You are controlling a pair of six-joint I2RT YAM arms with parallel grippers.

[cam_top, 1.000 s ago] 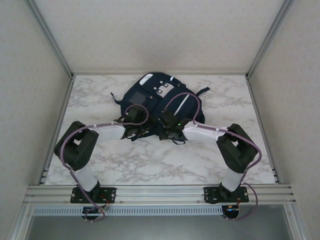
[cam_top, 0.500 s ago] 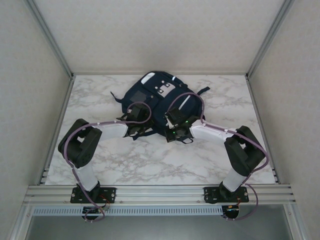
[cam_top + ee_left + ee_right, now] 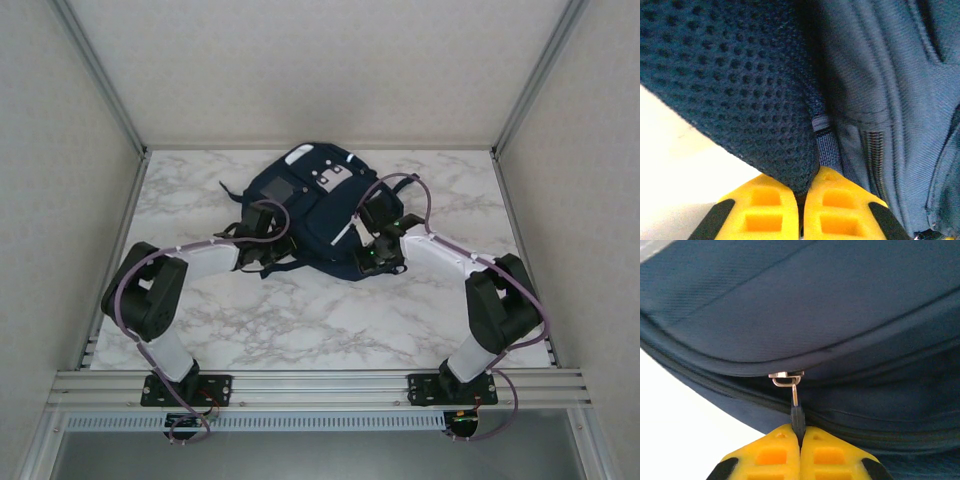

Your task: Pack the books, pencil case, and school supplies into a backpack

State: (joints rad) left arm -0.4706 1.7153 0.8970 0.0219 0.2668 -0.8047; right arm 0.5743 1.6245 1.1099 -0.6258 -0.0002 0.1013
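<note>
White marble-patterned table (image 3: pixel 300 330), pale walls on three sides. Large navy blue fabric backpack (image 3: pixel 310 205) with white stripes and a grey patch lies at the far centre of the table, with both arms reaching in to its near edge. Left gripper (image 3: pixel 801 187): yellow fingers together, pinching the lower edge of the bag's dark blue padded mesh panel (image 3: pixel 740 90). In the overhead view the left gripper (image 3: pixel 262 222) sits at the bag's left side. Right gripper (image 3: pixel 800 432): fingers together, clamped on the thin dark zipper pull (image 3: pixel 796 412) that hangs from a silver metal slider (image 3: pixel 785 376). From above, the right gripper (image 3: pixel 378 245) is at the bag's right near corner. I cannot tell whether the zip is being opened or closed. Risks as I judge them: the hold on the zipper pull is only at its very end, so a tug could slip it out of the fingers. Pulling away from the line of the track would cock the slider and jam it, most likely where the seam curves. The left pinch has only soft mesh, and if it gives, the whole backpack would slide over the smooth table instead of the slider running. Loose fabric beside the track could also snag in the slider.
</note>
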